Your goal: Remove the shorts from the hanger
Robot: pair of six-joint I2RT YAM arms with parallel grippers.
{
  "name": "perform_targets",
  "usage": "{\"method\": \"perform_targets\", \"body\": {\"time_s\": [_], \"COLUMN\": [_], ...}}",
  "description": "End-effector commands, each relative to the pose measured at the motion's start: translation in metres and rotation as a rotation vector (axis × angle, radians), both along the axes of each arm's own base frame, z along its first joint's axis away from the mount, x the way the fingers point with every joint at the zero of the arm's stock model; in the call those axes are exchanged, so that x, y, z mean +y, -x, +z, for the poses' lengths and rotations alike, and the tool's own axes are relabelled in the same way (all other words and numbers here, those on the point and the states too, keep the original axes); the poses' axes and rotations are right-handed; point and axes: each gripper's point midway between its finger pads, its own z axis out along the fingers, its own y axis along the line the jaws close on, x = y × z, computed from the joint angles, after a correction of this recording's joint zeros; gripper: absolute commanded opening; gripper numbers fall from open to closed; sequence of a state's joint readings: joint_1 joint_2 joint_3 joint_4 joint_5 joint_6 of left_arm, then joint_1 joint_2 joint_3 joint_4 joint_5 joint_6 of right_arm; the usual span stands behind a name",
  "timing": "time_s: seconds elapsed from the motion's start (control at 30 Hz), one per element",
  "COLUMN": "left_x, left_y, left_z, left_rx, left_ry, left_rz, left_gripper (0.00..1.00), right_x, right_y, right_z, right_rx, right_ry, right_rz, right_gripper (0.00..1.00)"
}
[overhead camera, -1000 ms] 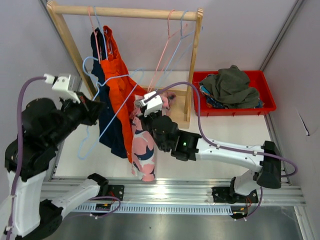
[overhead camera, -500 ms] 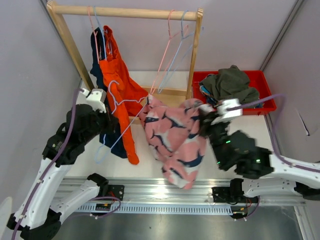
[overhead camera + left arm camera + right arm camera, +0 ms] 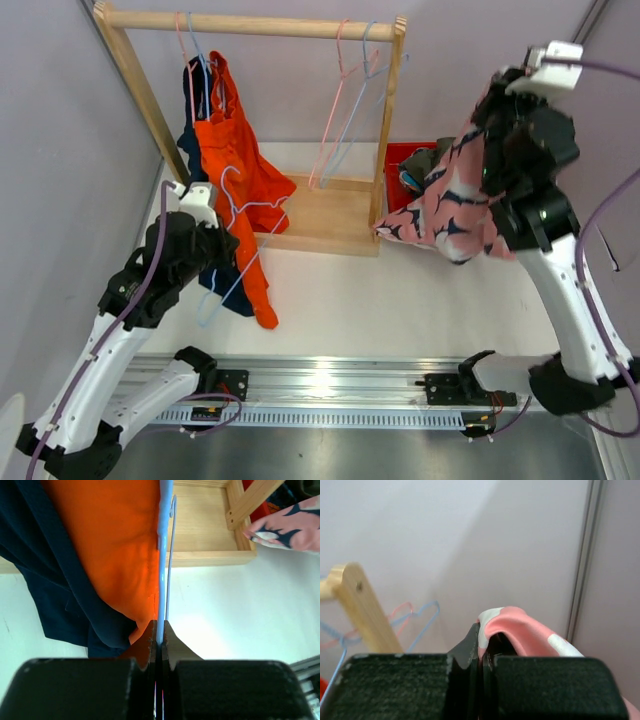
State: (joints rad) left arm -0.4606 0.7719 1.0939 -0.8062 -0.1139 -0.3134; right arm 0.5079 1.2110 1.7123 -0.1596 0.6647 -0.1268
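Two grips: right gripper, pink shorts (aloft); left gripper, hanger.

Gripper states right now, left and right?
Left gripper: closed on the blue hanger.
Right gripper: closed on the pink shorts.
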Motion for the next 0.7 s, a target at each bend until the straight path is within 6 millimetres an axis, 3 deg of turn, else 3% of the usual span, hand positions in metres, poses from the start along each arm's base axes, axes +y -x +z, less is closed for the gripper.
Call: {"method": "perform_targets", "body": {"time_s": [0.0,0.03,0.07,0.1,0.13,0.17,0.23,0.27,0.33,0.37,0.43,0.47,0.5,0.57,0.6,0.63,0.67], "left_x": [0.002,0.001,0.001,0.0,0.0,-0.001,-0.002,-0.003,-0.007,-0.01,-0.015,-0.017,-0.019,-0.023,-0.028,-0.028,-0.029], "left_y": [-0.013,-0.015,-0.017,-0.019,-0.021,-0.025,-0.029,-0.031,-0.035,-0.039,-0.043,-0.045,-0.051,-0.056,-0.064,-0.065,-0.069], "left_z": [0.015,0.016,0.02,0.024,0.025,0.024,0.033,0.035,0.042,0.047,0.056,0.064,0.07,0.082,0.078,0.1,0.105], "left_rx": [-0.06,-0.063,-0.071,-0.08,-0.083,-0.073,-0.087,-0.091,-0.101,-0.107,-0.121,-0.133,-0.136,-0.149,-0.128,-0.167,-0.172], "left_ry": [-0.01,-0.014,-0.013,-0.012,-0.02,-0.029,-0.027,-0.025,-0.013,-0.005,0.011,0.017,0.019,0.027,0.018,0.037,0.038], "left_rz": [0.029,0.029,0.029,0.028,0.027,0.028,0.031,0.03,0.025,0.02,0.013,0.01,0.01,0.002,0.001,0.001,0.004], "left_gripper": [0.0,0.0,0.0,0.0,0.0,0.0,0.0,0.0,0.0,0.0,0.0,0.0,0.0,0.0,0.0,0.0,0.0], "right_x": [0.016,-0.004,-0.009,-0.012,-0.021,-0.03,-0.038,-0.046,-0.052,-0.054,-0.055,-0.056,-0.054,-0.054,-0.052,-0.052,-0.05], "right_y": [-0.043,-0.041,-0.05,-0.059,-0.089,-0.084,-0.101,-0.121,-0.139,-0.156,-0.166,-0.173,-0.186,-0.192,-0.195,-0.195,-0.191], "right_z": [0.036,0.066,0.073,0.079,0.064,0.085,0.082,0.065,0.044,0.007,-0.016,-0.037,-0.083,-0.121,-0.165,-0.187,-0.203], "right_rx": [-0.074,-0.134,-0.144,-0.152,-0.105,-0.158,-0.157,-0.121,-0.092,-0.02,-0.015,0.017,0.09,0.139,0.207,0.235,0.248], "right_ry": [0.031,0.017,0.017,0.022,0.023,0.009,-0.008,-0.011,-0.027,-0.046,-0.082,-0.094,-0.102,-0.151,-0.166,-0.186,-0.233], "right_rz": [0.122,0.079,0.068,0.068,0.037,0.024,0.014,-0.006,-0.008,-0.01,0.003,0.002,0.004,0.001,0.002,0.0,0.006], "right_gripper": [0.0,0.0,0.0,0.0,0.0,0.0,0.0,0.0,0.0,0.0,0.0,0.0,0.0,0.0,0.0,0.0,0.0]}}
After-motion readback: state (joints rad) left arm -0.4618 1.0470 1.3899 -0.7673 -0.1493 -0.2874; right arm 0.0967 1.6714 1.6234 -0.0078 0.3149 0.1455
